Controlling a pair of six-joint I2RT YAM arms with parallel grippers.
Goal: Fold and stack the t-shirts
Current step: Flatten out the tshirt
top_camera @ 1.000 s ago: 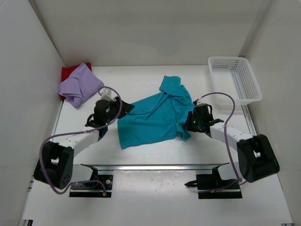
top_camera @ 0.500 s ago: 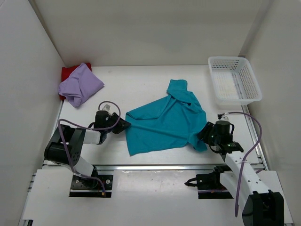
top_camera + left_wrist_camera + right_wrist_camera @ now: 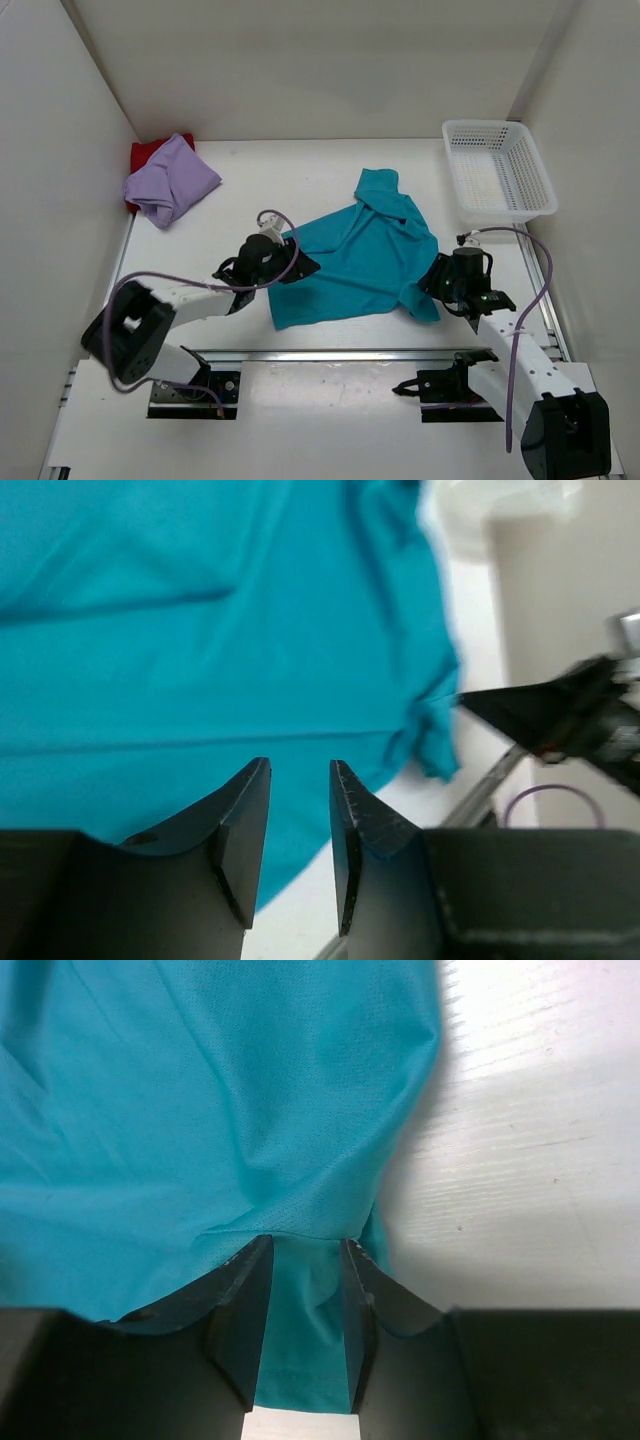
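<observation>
The teal-blue t-shirt [image 3: 352, 258] lies spread and creased mid-table, one sleeve pointing toward the back. My left gripper [image 3: 304, 267] is over its left edge. In the left wrist view that gripper [image 3: 300, 765] is open above the teal-blue t-shirt [image 3: 200, 630], with nothing between its fingers. My right gripper [image 3: 433, 279] is at the shirt's near right corner. In the right wrist view it [image 3: 305, 1242] is open, with the hem of the teal-blue t-shirt [image 3: 220, 1110] lying loose between its fingers. The lavender t-shirt [image 3: 170, 182] lies crumpled on the dark red t-shirt [image 3: 146, 152] in the far left corner.
A white lattice basket [image 3: 498, 170] stands at the far right, close to the side wall. White walls enclose the table on three sides. A metal rail [image 3: 340, 354] runs along the near edge in front of the arm bases.
The teal shirt was dragged to the right, then my right gripper opened off its corner. My left gripper swung right, from the bare table to the shirt's left edge.
</observation>
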